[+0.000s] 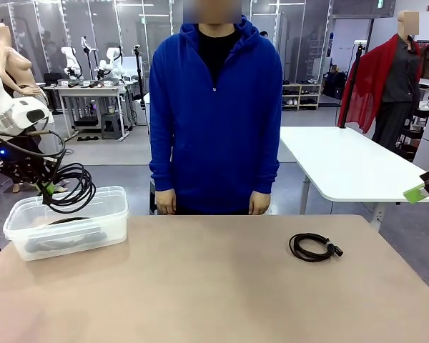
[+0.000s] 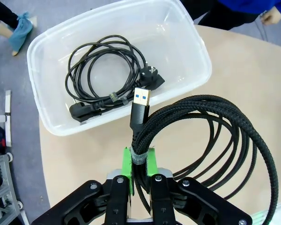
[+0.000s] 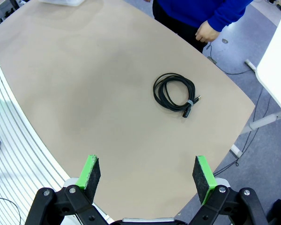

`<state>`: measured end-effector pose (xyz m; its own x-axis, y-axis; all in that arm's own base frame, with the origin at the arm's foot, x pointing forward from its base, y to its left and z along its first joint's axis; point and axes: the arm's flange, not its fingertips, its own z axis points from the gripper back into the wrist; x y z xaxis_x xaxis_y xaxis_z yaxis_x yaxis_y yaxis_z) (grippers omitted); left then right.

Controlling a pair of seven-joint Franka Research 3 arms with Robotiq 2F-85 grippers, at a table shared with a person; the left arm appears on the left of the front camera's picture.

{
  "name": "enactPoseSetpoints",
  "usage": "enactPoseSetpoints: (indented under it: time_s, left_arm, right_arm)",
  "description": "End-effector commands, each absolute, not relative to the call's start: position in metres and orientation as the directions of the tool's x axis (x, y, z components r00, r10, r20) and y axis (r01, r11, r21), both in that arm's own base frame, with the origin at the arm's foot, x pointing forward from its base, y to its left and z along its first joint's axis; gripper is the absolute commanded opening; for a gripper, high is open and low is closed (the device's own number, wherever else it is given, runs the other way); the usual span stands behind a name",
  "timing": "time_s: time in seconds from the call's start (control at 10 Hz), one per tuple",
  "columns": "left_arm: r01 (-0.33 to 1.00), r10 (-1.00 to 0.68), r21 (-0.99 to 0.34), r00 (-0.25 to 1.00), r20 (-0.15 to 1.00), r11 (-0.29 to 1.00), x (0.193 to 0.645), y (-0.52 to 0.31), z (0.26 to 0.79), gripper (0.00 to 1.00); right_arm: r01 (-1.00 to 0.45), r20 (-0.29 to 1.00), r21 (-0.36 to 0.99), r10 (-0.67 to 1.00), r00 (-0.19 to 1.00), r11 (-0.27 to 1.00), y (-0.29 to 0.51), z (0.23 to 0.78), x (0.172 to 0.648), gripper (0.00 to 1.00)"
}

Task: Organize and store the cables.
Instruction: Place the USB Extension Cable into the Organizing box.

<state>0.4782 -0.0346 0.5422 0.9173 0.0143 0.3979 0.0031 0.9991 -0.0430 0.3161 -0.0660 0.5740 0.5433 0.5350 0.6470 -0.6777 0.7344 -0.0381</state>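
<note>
Large open lab hall. Grey floor (image 1: 107,153), slightly glossy. Beige tabletop (image 1: 214,286) in the foreground with a rounded edge. White table (image 1: 343,168) behind it to the right, on white legs. Metal workbench (image 1: 89,91) far back left, low shelving (image 1: 300,96) back right. Tall wall panels (image 1: 57,28) at the rear. Ceiling strip lights (image 1: 151,14) are on.
</note>
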Motion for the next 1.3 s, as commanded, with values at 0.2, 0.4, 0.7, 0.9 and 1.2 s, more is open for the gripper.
enactPoseSetpoints:
  time_s: [0.2,0.4,0.7,0.9,1.2]
  left_arm:
    - [0.003,0.014,-0.043,0.918,0.397,0.999,0.478,-0.035,0.542,0.14]
    - [0.047,-0.067,0.059,0.917,0.393,0.997,0.483,-0.021,0.552,0.14]
    - [0.145,-0.186,0.14,0.92,0.346,0.979,0.506,0.004,0.556,0.14]
    - [0.16,-0.179,0.085,0.927,0.331,0.983,0.535,0.024,0.554,0.14]
    - [0.122,-0.137,0.065,0.94,0.313,0.99,0.566,0.034,0.544,0.14]
  right_arm:
    - [-0.683,0.65,-0.036,0.536,0.539,0.73,-0.068,0.573,0.316,1.0]
    - [-0.683,0.65,-0.036,0.536,0.539,0.73,-0.068,0.573,0.316,1.0]
    - [-0.683,0.65,-0.036,0.536,0.539,0.73,-0.068,0.573,0.316,1.0]
    - [-0.683,0.65,-0.036,0.536,0.539,0.73,-0.068,0.573,0.316,1.0]
    - [-0.683,0.65,-0.036,0.536,0.539,0.73,-0.068,0.573,0.316,1.0]
